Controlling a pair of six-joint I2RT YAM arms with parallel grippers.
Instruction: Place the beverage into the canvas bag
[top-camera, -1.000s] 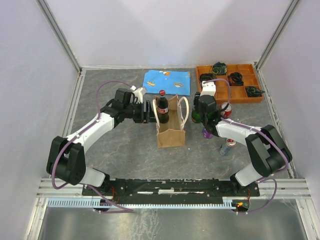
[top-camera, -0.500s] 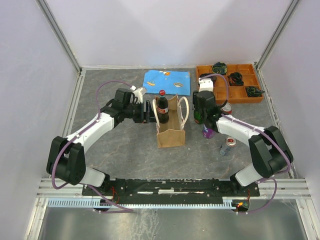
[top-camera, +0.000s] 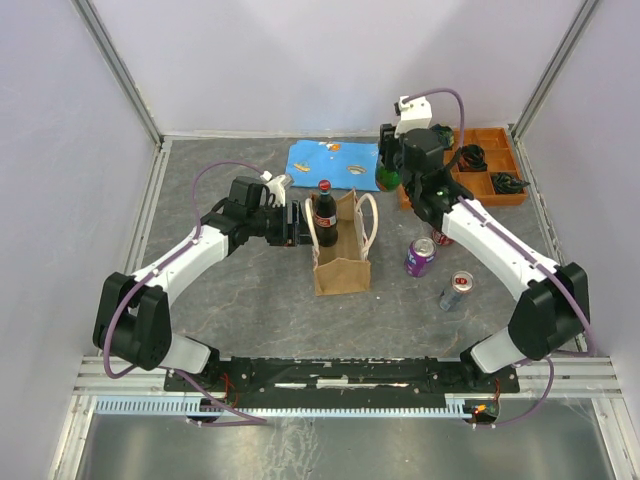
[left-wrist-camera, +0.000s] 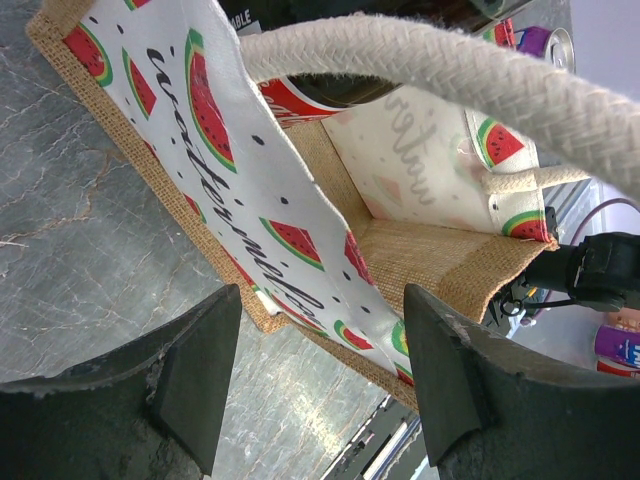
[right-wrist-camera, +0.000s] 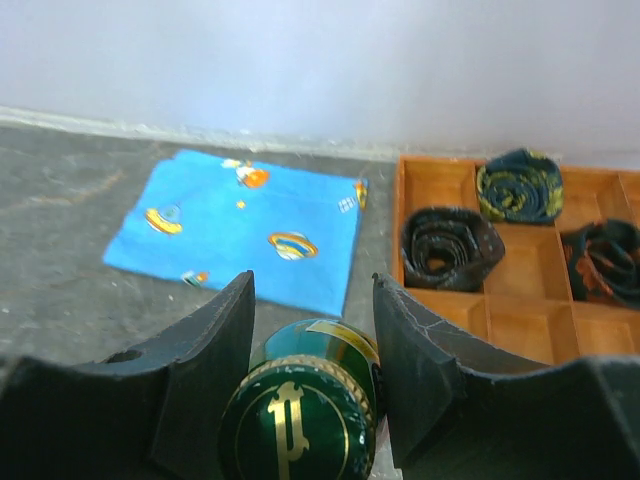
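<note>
The green bottle (right-wrist-camera: 300, 425) is clamped in my right pincer (top-camera: 388, 170), held up over the far right part of the table, between the blue cloth (top-camera: 330, 160) and the orange tray (top-camera: 500, 201). Its cap faces my wrist camera, so I judge it hangs roughly upright. The canvas bag (top-camera: 342, 262) stands mid-table, mouth up, toward the near left from the bottle. A cola bottle (top-camera: 324, 212) occupies its far left corner. My left pincer (left-wrist-camera: 325, 330), spread wide and gripping nothing, sits just beside the bag's left wall, much the nearer arm. I expect to bring the bottle over the free right half of the mouth and lower it upright.
</note>
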